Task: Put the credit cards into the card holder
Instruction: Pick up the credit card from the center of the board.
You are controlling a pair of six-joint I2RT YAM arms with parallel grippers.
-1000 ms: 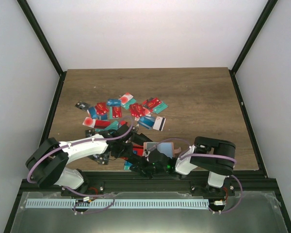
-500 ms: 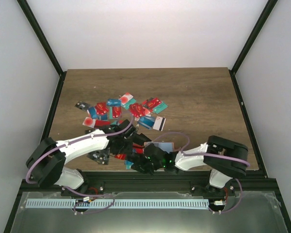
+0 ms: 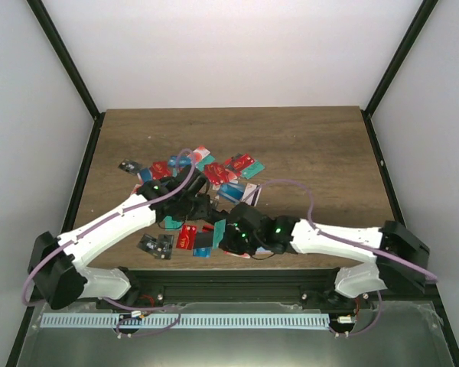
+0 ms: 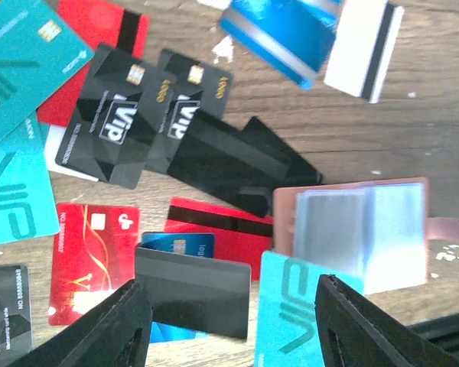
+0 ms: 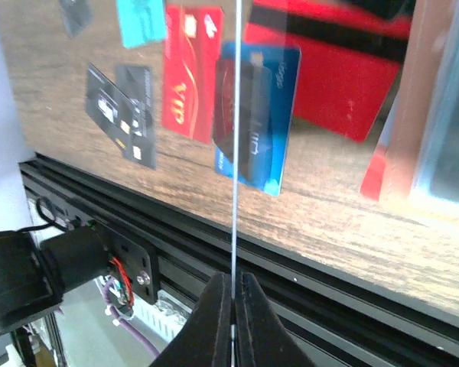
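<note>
Both your arms have stretched out from the near edge toward the pile. The left gripper [image 4: 231, 306] hangs spread wide and empty. The right gripper [image 5: 235, 287] pinches one thin card [image 5: 235, 153] edge-on. The card holder [image 4: 352, 229] lies open by the worktop's near edge, with no card visibly inside. One holder, and well over twenty credit cards [image 4: 111, 122] loose.
</note>
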